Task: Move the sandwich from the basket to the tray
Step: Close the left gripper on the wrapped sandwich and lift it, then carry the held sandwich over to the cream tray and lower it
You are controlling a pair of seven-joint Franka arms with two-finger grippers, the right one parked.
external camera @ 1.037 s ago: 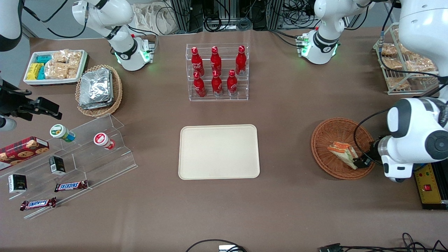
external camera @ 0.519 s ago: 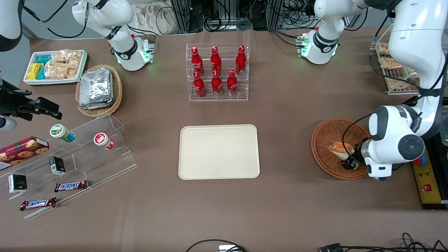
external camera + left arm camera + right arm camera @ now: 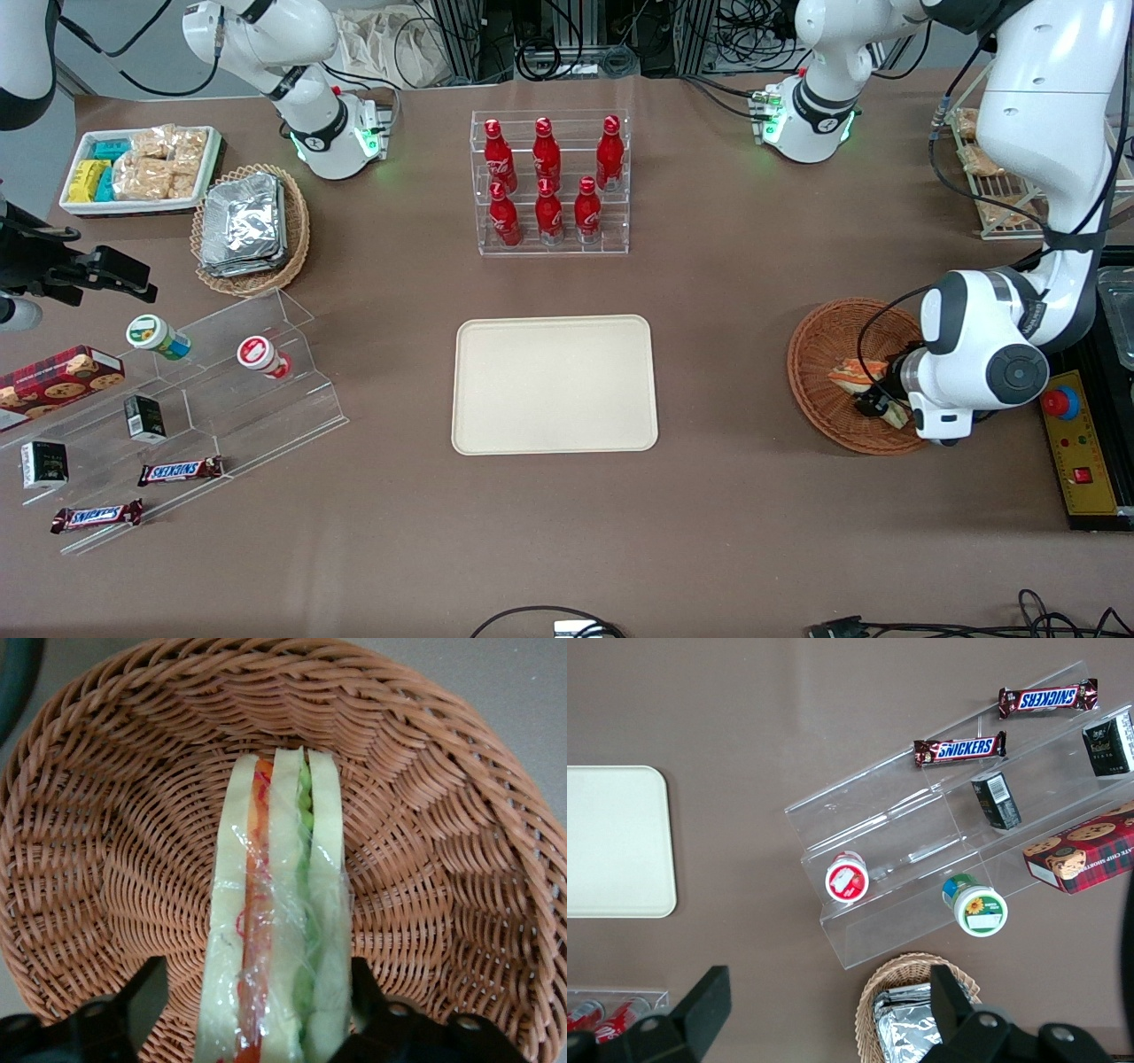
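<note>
Sandwich (image 3: 276, 930) lies on edge in the basket (image 3: 461, 859), pincer (image 3: 252, 1014) open and straddling its bread faces, evidently positioned to close for lifting toward the tray (image 3: 555, 385).

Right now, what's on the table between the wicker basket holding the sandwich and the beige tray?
Nothing: the front view shows only bare brown tablecloth between basket and tray. The hand is at the sandwich.

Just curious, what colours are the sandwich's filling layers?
Orange and green, between pale bread; the sandwich shows best in the left wrist view.

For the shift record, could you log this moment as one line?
phase: grasp | gripper: open, straddling sandwich | sandwich: in basket | tray: empty
</note>
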